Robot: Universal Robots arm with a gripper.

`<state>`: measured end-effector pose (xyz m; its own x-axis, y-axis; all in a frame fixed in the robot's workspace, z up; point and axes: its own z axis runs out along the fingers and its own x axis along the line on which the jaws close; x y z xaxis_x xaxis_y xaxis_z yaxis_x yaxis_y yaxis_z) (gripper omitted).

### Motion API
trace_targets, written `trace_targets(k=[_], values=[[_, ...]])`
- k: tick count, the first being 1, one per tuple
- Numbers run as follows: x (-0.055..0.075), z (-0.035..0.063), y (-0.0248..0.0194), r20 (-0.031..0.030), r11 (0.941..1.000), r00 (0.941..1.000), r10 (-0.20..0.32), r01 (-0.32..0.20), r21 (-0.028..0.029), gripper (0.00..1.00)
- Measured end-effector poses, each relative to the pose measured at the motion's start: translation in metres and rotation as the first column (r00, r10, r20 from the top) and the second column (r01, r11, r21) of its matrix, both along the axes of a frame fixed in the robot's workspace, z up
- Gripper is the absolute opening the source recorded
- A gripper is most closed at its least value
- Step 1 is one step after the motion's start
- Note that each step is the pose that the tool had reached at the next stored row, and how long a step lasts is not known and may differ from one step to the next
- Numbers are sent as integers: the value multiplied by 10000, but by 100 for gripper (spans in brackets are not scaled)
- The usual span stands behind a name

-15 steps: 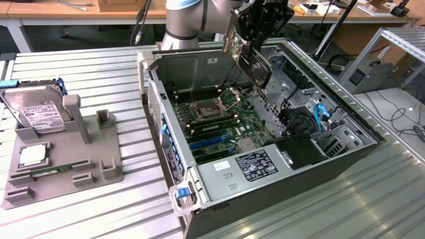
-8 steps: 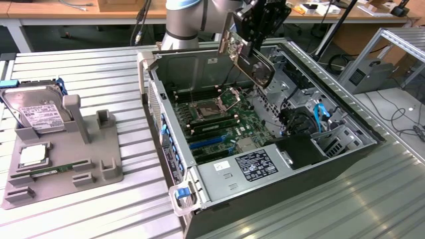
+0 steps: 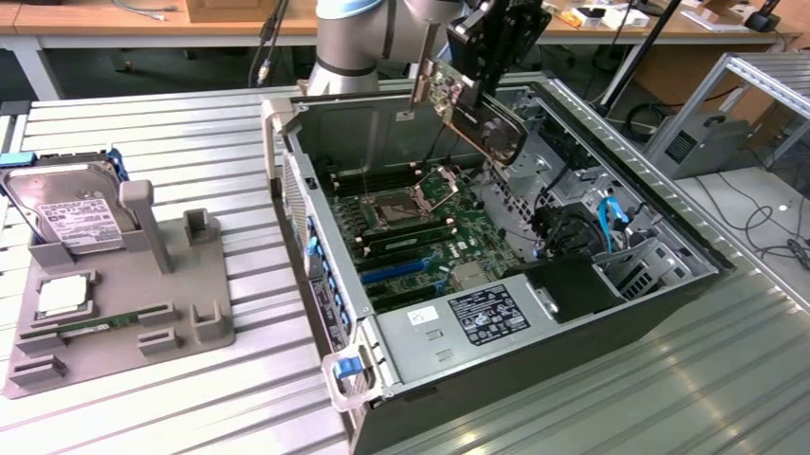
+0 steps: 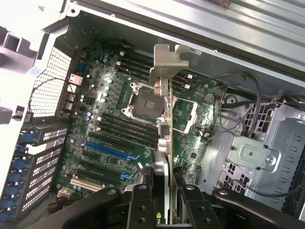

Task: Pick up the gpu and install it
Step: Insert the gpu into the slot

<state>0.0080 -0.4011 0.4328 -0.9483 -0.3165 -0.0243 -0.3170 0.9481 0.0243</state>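
You can see the black gripper point(image 3: 479, 83) of your arm up above the open black and silver computer case point(image 3: 367, 123). Its two black fingers point(image 4: 141, 205) are closed tight on the gpu point(image 3: 479, 118), a flat green card with a dark cooler block and a silver metal end bracket point(image 4: 167, 62). The card hangs in the air, tilted, over the far part of the case. It is not touching the board below. In the wrist view you look along the card's thin edge. There is one finger on each side of it, and the bracket is at the end away from the fingers.

Under the card lies the big green main board point(image 4: 95, 95). In the exterior view, the square silver chip socket point(image 3: 412, 202) sits just below the card. The long blue slot point(image 4: 107, 150) on the board is off to one side of the card and apart from it.

On the exterior view's left, well apart from the case, a grey plastic holder point(image 3: 190, 322) rests on the ribbed metal table point(image 3: 152, 133). A silver hard drive with a white label point(image 3: 64, 213) leans in the holder. A small square silver chip point(image 3: 60, 296) lies near it, and a long thin green memory stick point(image 3: 95, 327) lies just beside that.
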Motion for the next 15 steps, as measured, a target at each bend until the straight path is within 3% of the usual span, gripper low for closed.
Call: trace_targets(k=[11, 15], values=[[0, -1, 0, 0, 9972, 9972, 754, -754, 0, 27], [0, -1, 0, 0, 9931, 9931, 1176, -1176, 0, 27]])
